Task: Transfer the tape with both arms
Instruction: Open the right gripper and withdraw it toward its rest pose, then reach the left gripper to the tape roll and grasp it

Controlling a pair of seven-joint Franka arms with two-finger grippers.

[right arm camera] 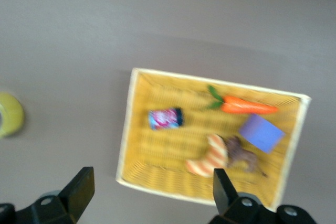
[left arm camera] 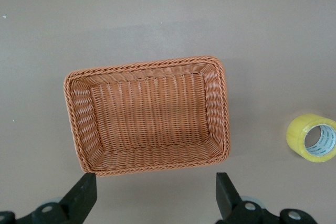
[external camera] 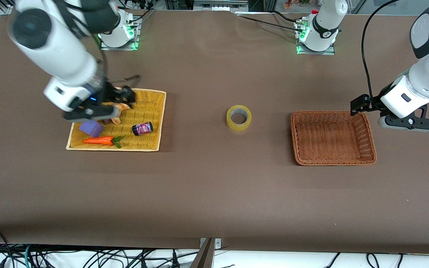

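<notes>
Front view shows the table (external camera: 207, 193) with the yellow tray (external camera: 154, 111) toward the right arm's end, the brown basket (external camera: 333, 137) toward the left arm's, and the tape (external camera: 238, 117) lying flat between them, untouched. The right gripper (external camera: 119, 97) hovers wide open over the tray; the left gripper (external camera: 361, 105) hangs wide open over the basket's edge. No pickup has begun, I judge; neither gripper has reached the tape yet.
</notes>
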